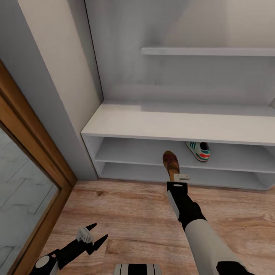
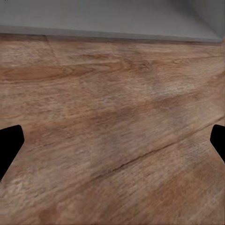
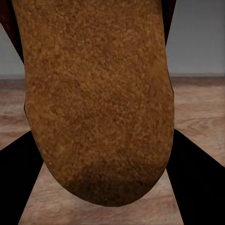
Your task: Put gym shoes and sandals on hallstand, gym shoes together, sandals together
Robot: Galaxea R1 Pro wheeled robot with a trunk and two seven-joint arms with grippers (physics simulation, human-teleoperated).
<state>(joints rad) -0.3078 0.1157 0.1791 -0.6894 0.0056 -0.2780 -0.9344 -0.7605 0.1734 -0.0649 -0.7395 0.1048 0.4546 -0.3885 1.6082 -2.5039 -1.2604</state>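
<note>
Holding one sandal (image 1: 171, 163) clenched before the hallstand (image 1: 179, 128), the right gripper (image 1: 178, 176) has not shelved it yet — one gym shoe (image 1: 199, 150) sits on the upper shelf; left gripper (image 1: 93, 236) spread, empty.

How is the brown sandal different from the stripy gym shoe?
The sandal is plain brown; the gym shoe is off-white with green stripes and red bits. The sandal is held in the right gripper, in front of the hallstand; the gym shoe already rests on its upper shelf, untouched. The sandal looks flat and open, the gym shoe closed and bulkier. Both are near the same shelf.
</note>
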